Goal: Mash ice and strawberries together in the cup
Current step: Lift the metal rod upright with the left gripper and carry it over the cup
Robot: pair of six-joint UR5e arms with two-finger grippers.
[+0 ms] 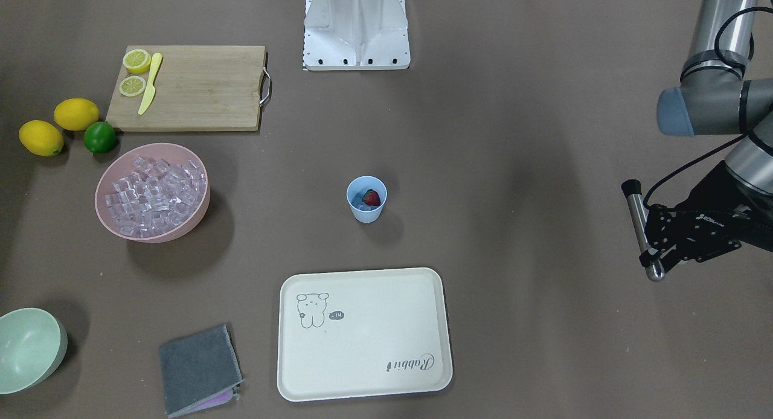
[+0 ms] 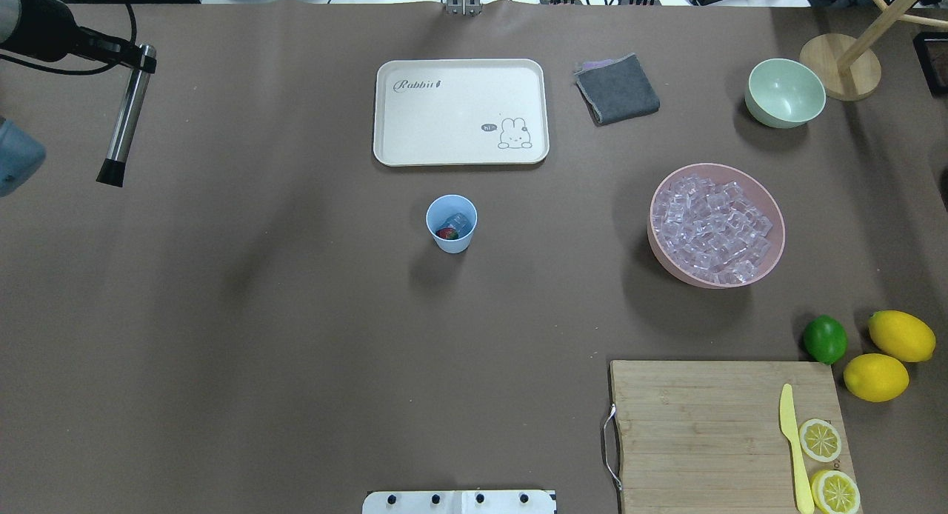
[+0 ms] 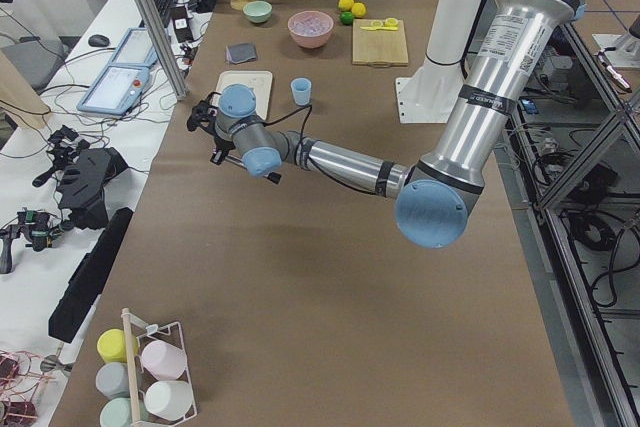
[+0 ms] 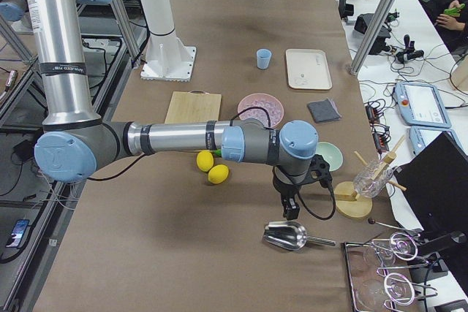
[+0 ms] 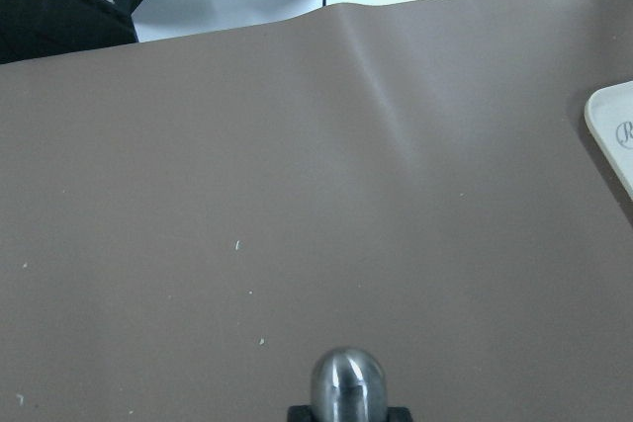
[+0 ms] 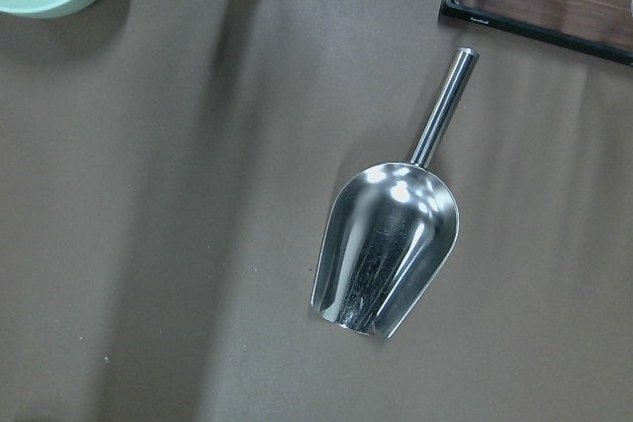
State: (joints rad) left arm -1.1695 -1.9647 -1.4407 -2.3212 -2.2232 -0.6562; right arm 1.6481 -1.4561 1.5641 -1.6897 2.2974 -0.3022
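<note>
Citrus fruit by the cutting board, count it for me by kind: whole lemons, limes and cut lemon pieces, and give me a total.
Whole lemons: 2
Lime: 1
Cut lemon pieces: 2
Total: 5

Cream tray (image 2: 459, 114); grey cloth (image 2: 617, 89); pale green bowl (image 2: 785, 93); wooden cutting board (image 2: 703, 425) bearing yellow knife (image 2: 792, 447) and two lemon halves (image 2: 820, 440); two lemons (image 2: 875, 377) and lime (image 2: 825, 339) beside it.
</note>
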